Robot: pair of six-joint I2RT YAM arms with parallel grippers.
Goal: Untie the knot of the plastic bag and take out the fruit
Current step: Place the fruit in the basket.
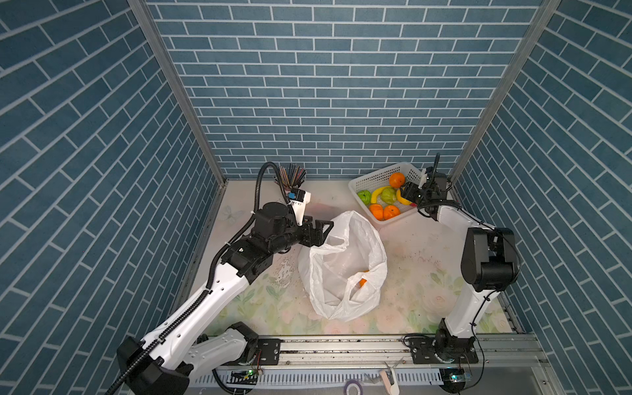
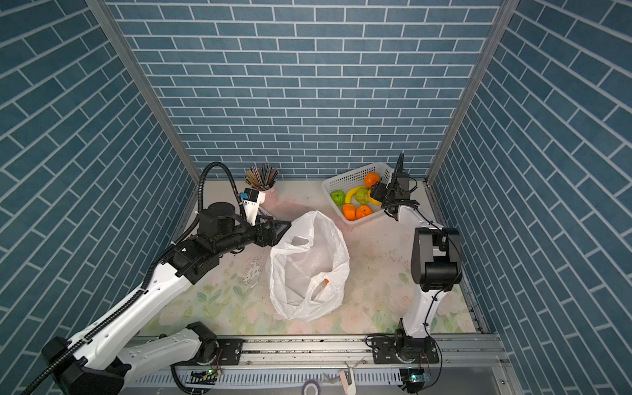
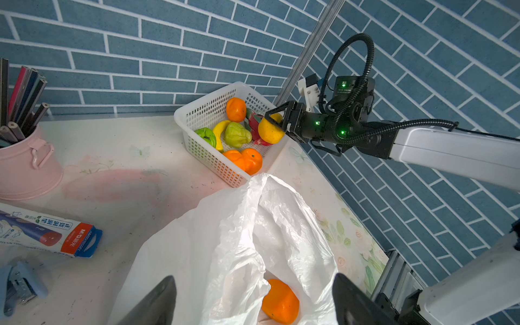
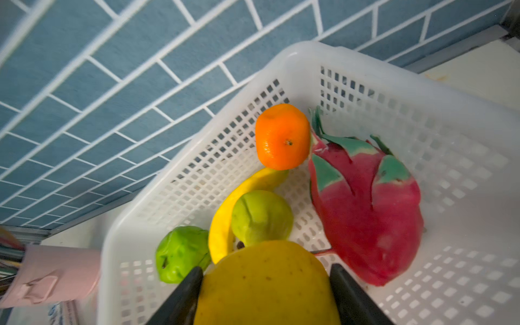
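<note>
Now yellow fruit (image 4: 267, 284) clamped between right fingers (image 4: 180, 298); left fingers (image 3: 157, 304) apart by plastic bag (image 3: 225, 239)

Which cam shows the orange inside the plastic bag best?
Left wrist: the orange sits almost fully exposed in the plastic bag's mouth. Both top views catch only slivers past the film. Right wrist misses it.

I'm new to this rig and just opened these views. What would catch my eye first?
The crumpled white plastic bag gapes open mid-table, with one orange visible inside. At the back right corner, the right gripper holds a yellow fruit over the white basket.
</note>
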